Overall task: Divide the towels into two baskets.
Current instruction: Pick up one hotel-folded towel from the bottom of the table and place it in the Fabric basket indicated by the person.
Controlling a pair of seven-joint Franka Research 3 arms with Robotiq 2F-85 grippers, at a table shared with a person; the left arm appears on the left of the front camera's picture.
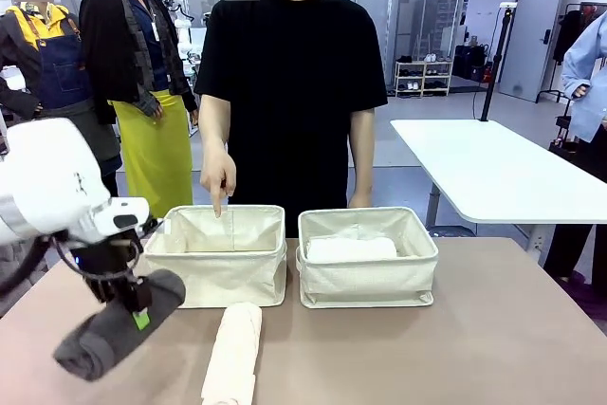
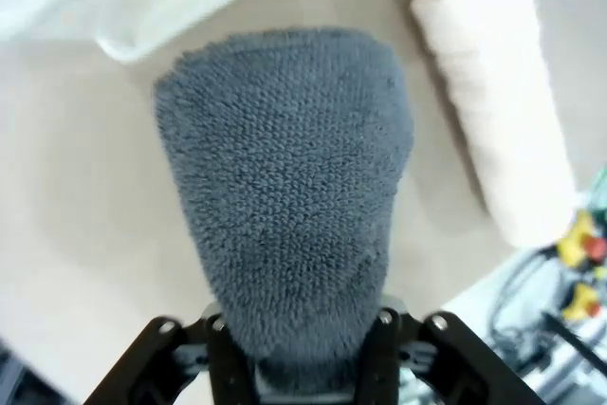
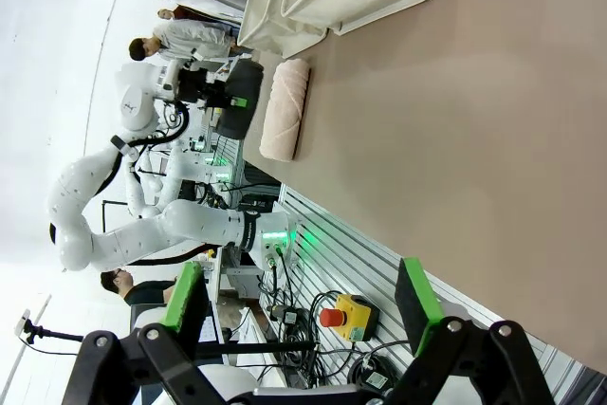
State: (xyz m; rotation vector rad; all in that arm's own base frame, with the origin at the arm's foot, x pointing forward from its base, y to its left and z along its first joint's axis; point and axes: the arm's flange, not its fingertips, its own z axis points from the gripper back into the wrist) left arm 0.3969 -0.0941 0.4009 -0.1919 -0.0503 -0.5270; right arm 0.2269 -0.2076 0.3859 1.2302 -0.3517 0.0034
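A plain brown table (image 1: 493,329) fills the lower part of the front view, with an open workshop floor behind it. At the lower left, the left gripper (image 1: 136,305) is clenched around the middle of the dark grey towel (image 1: 104,334), and the roll hangs tilted above the table, one end drooping toward the near edge. The right gripper (image 3: 302,296) stands released, its jaws wide and nothing between them. At bottom centre the cream-peach towel (image 1: 234,353) lies lengthwise on the table, just in front of the left basket (image 1: 223,277). It would probably foul a low, direct carry, so the grey roll should be lifted higher, levelled, and brought over the rolled rim before release. Beside it, in the middle right, the right basket (image 1: 365,282) holds a white towel (image 1: 351,249). Farther back, the person's hand (image 1: 218,177) points down into the left basket and sits over the likely drop spot.
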